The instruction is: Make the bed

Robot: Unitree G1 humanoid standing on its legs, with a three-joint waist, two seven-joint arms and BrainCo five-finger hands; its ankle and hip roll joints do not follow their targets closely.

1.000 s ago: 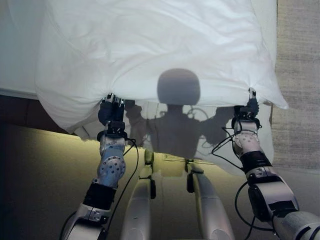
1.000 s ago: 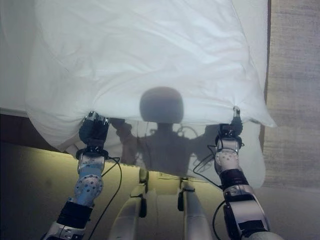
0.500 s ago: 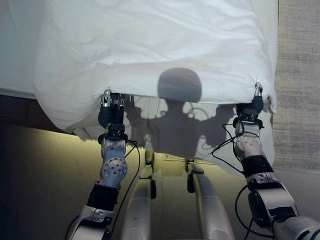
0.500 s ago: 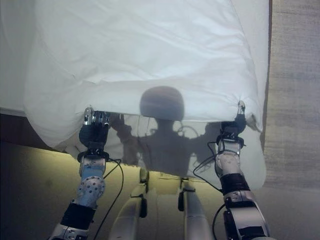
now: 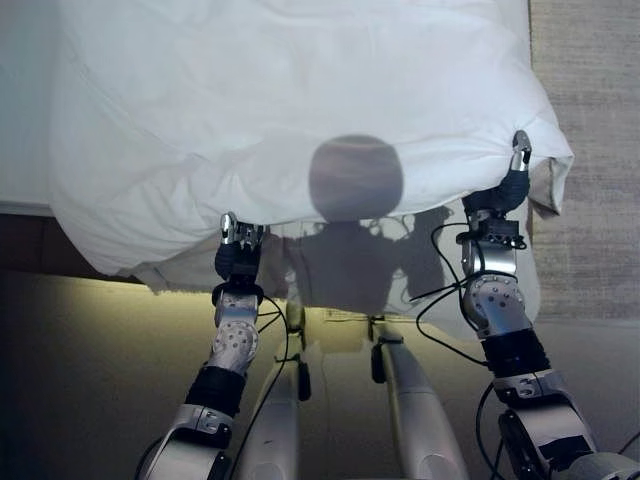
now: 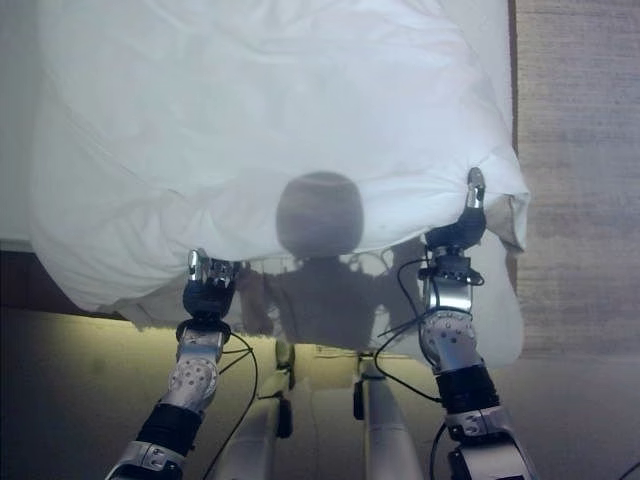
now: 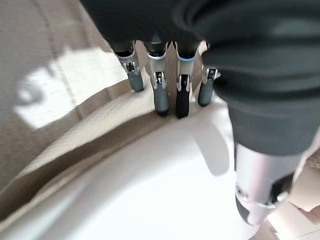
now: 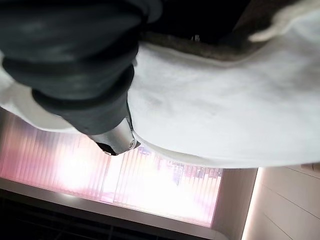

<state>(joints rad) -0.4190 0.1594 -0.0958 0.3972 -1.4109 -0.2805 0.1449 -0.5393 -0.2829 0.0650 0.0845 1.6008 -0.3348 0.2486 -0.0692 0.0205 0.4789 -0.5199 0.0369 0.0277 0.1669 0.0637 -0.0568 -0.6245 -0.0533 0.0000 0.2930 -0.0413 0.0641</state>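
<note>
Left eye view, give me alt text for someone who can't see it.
The robot's right hand lifts the near edge of a white duvet over the bed: it pinches its corner higher up, and the left hand sits lower under the edge, fingers straight.

Beige woven carpet [image 5: 590, 150] with fine horizontal ribbing. Smooth floor [image 5: 90, 390] meets the carpet's near edge and stretches away to its left, lit yellowish near the bed and darkening farther off. Window with glowing vertical blinds [image 8: 150, 185], its place relative to the carpet unclear
</note>
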